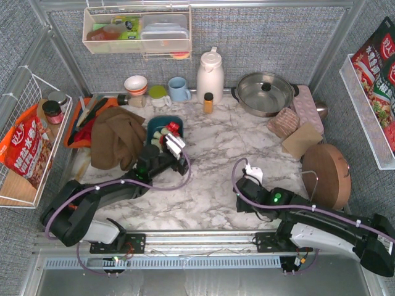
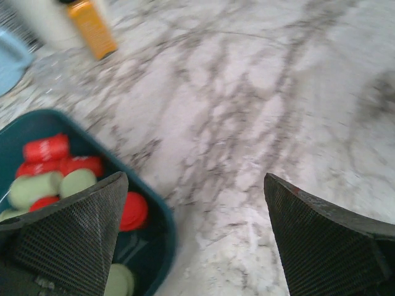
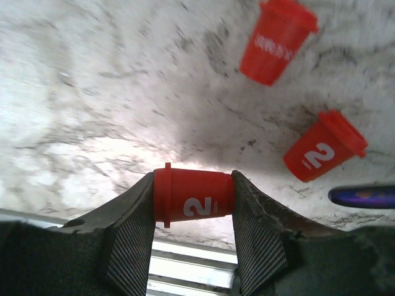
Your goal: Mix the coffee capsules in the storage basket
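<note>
The teal storage basket (image 1: pixel 162 119) stands left of centre and holds several red and mint-green coffee capsules (image 1: pixel 170 128). My left gripper (image 1: pixel 173 148) hovers at the basket's near right corner. In the left wrist view it (image 2: pixel 194 179) is open and empty, with one finger over the basket rim (image 2: pixel 157 209) and the other over bare marble. Red capsules (image 2: pixel 46 148) and green capsules (image 2: pixel 77 182) lie inside. My right gripper (image 3: pixel 193 197) is shut on a red capsule (image 3: pixel 194 197) marked "2", held sideways near the table's front rail. Two more red capsules (image 3: pixel 278 40) (image 3: pixel 324 148) lie loose on the marble.
A brown cloth (image 1: pixel 117 137) lies beside the basket, over an orange tray (image 1: pixel 86 120). An amber bottle (image 1: pixel 208 102), a white jug (image 1: pixel 210 75), a blue mug (image 1: pixel 179 89) and a lidded pot (image 1: pixel 265 92) stand at the back. A round wooden board (image 1: pixel 326 176) is at right.
</note>
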